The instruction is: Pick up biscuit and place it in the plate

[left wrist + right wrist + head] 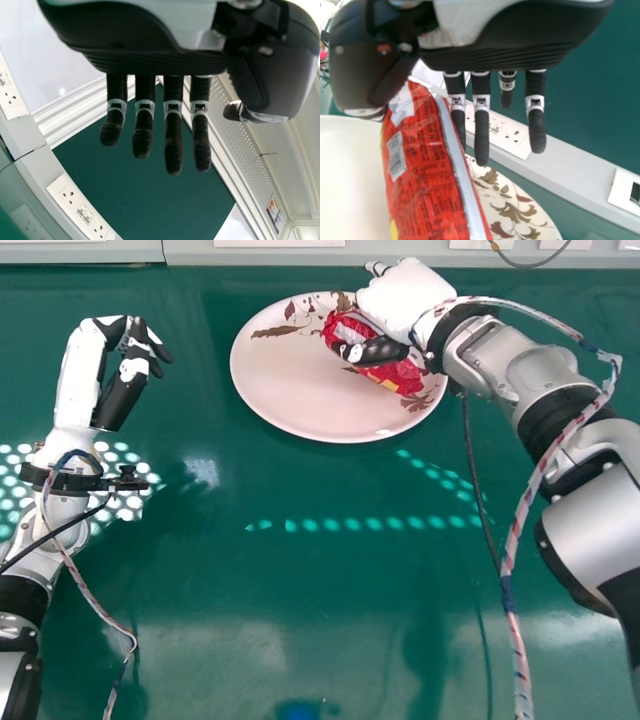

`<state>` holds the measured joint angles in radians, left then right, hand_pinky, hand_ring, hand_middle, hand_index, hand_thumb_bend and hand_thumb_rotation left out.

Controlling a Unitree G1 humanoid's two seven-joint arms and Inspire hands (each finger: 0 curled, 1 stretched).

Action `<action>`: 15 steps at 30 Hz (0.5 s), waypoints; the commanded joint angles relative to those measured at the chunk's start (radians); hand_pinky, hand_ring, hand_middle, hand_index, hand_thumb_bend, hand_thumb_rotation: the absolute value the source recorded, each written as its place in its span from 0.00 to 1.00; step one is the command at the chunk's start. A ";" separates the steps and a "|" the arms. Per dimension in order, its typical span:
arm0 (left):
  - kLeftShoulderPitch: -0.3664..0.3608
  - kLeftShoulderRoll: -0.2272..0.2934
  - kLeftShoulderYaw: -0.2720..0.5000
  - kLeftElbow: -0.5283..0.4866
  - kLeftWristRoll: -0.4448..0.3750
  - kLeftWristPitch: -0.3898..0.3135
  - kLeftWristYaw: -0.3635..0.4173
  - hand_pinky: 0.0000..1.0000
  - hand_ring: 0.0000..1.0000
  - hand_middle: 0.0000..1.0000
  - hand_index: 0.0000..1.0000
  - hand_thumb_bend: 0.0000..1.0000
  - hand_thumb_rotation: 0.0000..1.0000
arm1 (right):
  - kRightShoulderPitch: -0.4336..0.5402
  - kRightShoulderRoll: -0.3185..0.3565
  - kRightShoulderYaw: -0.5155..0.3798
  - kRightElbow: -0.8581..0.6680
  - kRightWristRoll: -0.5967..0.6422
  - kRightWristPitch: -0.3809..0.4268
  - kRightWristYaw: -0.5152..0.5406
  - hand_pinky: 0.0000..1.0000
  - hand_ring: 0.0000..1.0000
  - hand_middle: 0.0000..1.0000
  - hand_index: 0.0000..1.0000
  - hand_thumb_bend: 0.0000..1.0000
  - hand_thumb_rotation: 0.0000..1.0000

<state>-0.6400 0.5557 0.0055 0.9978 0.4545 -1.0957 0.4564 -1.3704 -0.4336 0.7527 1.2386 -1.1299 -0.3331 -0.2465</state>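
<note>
My right hand point(404, 298) is over the right part of the pink-white plate point(285, 385), above the red biscuit packet point(398, 374). The packet lies slanted within the plate's rim, with my thumb across it. In the right wrist view, the packet point(427, 175) is between the thumb and the straight, open fingers of my right hand point(481, 132); the leaf-patterned plate point(530, 217) is beneath. At the left of the head view, my left hand point(122, 380) is open and holds nothing; its fingers hang straight in the left wrist view, where the hand point(173, 142) is near the camera.
The green table point(300, 630) extends around the plate. A pale ledge point(400, 254) runs along its far edge. Cables hang beside both arms, and a dark cable point(477, 480) crosses the table near my right arm. Socket panels point(512, 137) line the wall side.
</note>
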 commanded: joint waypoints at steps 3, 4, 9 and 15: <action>0.027 -0.018 -0.011 -0.014 -0.014 0.010 -0.018 0.10 0.14 0.22 0.34 0.30 0.27 | -0.022 0.011 0.031 0.015 -0.007 0.020 -0.037 0.32 0.39 0.47 0.55 0.49 0.00; 0.027 -0.020 -0.011 -0.013 -0.018 0.008 -0.023 0.09 0.13 0.22 0.34 0.29 0.24 | -0.020 0.013 0.034 0.016 -0.004 0.019 -0.045 0.31 0.39 0.47 0.55 0.49 0.00; 0.025 -0.024 -0.013 -0.011 -0.017 0.004 -0.034 0.10 0.14 0.23 0.46 0.47 0.08 | -0.011 0.023 0.047 0.022 0.005 0.015 -0.100 0.34 0.40 0.46 0.54 0.49 0.00; 0.029 -0.026 -0.015 -0.016 -0.018 0.006 -0.038 0.10 0.15 0.23 0.47 0.48 0.07 | -0.010 0.037 0.054 0.032 0.011 0.034 -0.102 0.16 0.37 0.48 0.51 0.51 0.00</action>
<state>-0.6336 0.5375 -0.0048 0.9883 0.4482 -1.0871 0.4206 -1.3703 -0.3981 0.8058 1.2707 -1.1307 -0.3063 -0.3318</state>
